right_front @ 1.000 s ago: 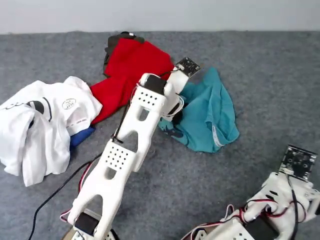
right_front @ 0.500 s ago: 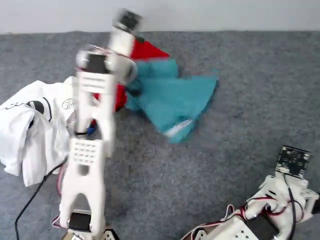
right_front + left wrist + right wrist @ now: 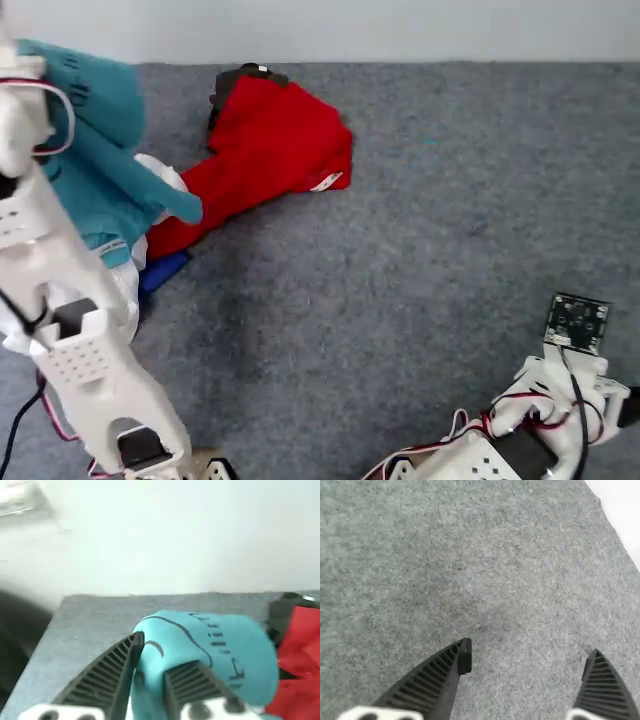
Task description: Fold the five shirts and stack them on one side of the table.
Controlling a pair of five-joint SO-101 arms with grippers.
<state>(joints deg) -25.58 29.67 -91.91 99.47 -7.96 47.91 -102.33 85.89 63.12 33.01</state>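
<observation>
The teal shirt [image 3: 95, 160] hangs lifted at the far left of the table, held by my left gripper [image 3: 150, 665], whose fingers are shut on the teal cloth [image 3: 210, 650]. The left arm [image 3: 60, 330] rises along the left edge of the high view. A red shirt [image 3: 255, 150] lies crumpled at the back centre-left, over a black shirt [image 3: 235, 80]. A blue shirt [image 3: 165, 270] peeks out under the teal one, and a bit of white shirt [image 3: 165, 180] shows beside it. My right gripper [image 3: 527, 660] stands open over bare grey carpet near the front right.
The grey carpeted table [image 3: 450, 200] stretches bare across the middle and right. The right arm [image 3: 560, 400] sits folded at the front right corner. A pale wall [image 3: 400, 30] bounds the back edge.
My left arm swung from the table's middle to the far left, lifting and dragging the teal shirt over the white and blue shirts. The red shirt now lies uncovered. The right arm barely moved.
</observation>
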